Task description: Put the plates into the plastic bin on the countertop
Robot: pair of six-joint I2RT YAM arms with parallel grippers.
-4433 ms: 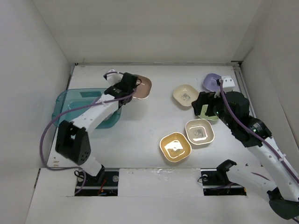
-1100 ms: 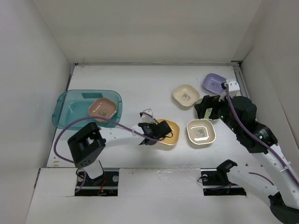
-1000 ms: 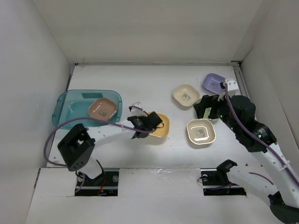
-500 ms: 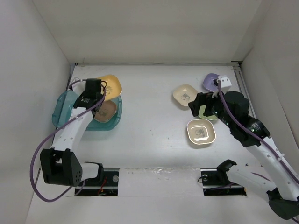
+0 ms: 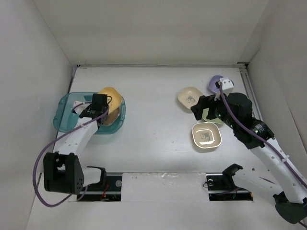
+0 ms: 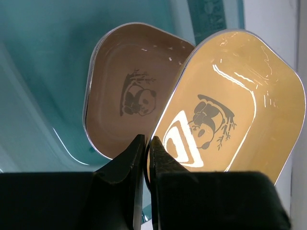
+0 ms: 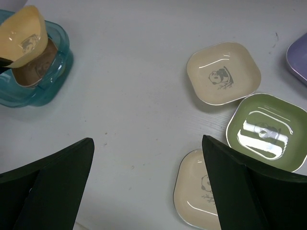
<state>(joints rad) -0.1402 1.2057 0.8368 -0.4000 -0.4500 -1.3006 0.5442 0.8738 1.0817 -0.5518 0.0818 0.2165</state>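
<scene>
Pinching orange plate (image 6: pixel 230 100) rim, left hand (image 6: pixel 146 141) tilts it into bin (image 5: pixel 63 109) for stacking; right hand (image 7: pixel 147 139) wide, empty

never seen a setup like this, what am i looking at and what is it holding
Two robot arms work at a white countertop. One picture looks down from above; the other two come from a camera on each wrist. The left fingers pinch the rim of an orange plate, tilted over a teal plastic bin where a brown plate lies. The right fingers are wide open, empty, above a green plate, a cream plate and a beige plate; a purple plate lies beside them.
</scene>
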